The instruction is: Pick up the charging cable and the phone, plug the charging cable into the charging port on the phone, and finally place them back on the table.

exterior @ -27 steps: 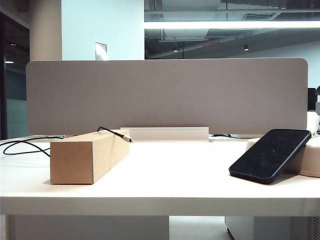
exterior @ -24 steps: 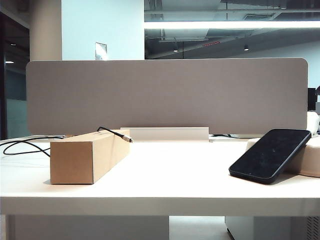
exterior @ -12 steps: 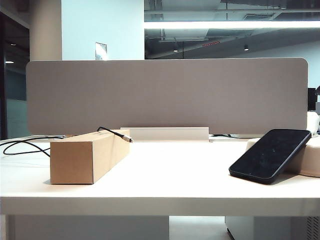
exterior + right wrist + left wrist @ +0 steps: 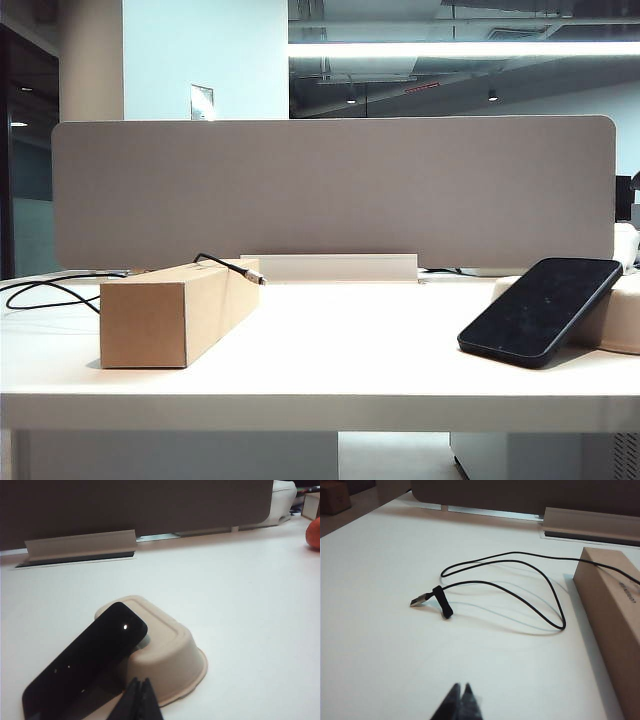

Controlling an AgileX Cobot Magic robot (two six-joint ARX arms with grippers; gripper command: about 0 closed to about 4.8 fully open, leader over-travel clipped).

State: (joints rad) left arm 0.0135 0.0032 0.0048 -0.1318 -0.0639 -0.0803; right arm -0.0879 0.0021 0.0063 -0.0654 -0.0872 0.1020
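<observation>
white and wide, the table [image 4: 350, 350] runs back to a grey divider panel [image 4: 330, 190], with open room across its whole middle. on its left side stands a brown cardboard box [image 4: 175, 310]; on its right a cream pad [image 4: 170, 650] lies upside down.

the phone [image 4: 540, 310] leans tilted on that pad, its low end on the table and its high end on the pad's top; the charging port cannot be made out. the charging cable [image 4: 520, 590] loops loosely on the table beside the box, crosses the box's top, and its silver plug tip [image 4: 257, 277] sticks out past the box's far end in the exterior view. the other end, with a wider plug, lies flat on bare table, clear of everything.

the left gripper [image 4: 459, 705] hangs above the table near the cable loop, fingers pressed together and empty. the right gripper [image 4: 140, 700] hangs back in front of the phone and pad, also closed with nothing in it.

neither pick has begun. both jaws should spread before descending. the left would likely do best taking the cord just behind the small tip, approaching from the open middle so the box does not block it. the right probably wants the phone's long edges, where the tilt leaves a gap underneath.
</observation>
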